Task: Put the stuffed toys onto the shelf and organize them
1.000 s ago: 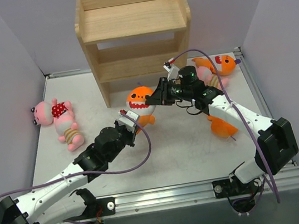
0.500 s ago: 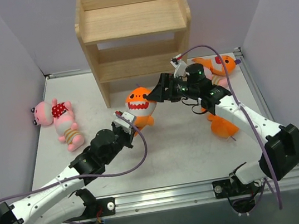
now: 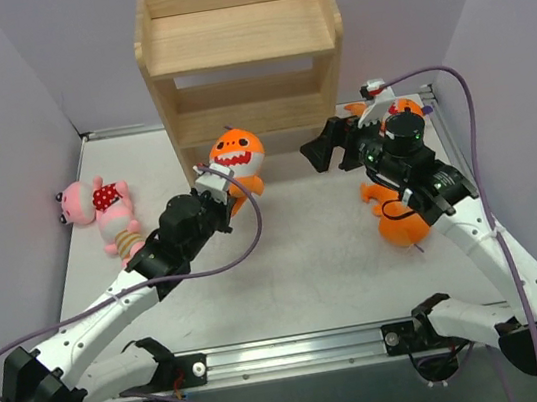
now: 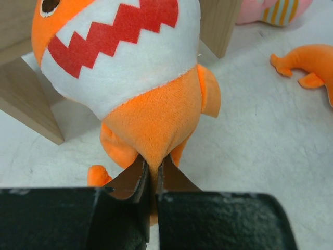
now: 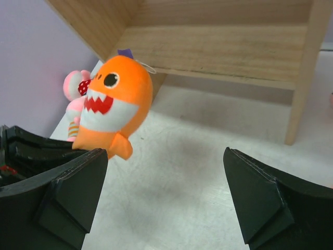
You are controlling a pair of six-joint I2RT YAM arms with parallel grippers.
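Holds the orange fish (image 3: 236, 152) upright, pinched by its bottom tip in the left tool (image 4: 153, 165), centre-left of the top view. Faces the lowest tier of the shelf (image 3: 236, 34), just up-frame of the toy. Shows the right tool (image 5: 165, 200) spread and empty, farther right.

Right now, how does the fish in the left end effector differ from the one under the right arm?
The held fish stands upright, pinched below by the left end effector; the lying fish rests ungripped on the table. The held fish shows its toothy mouth; the lying fish's face is hidden. Both are orange.
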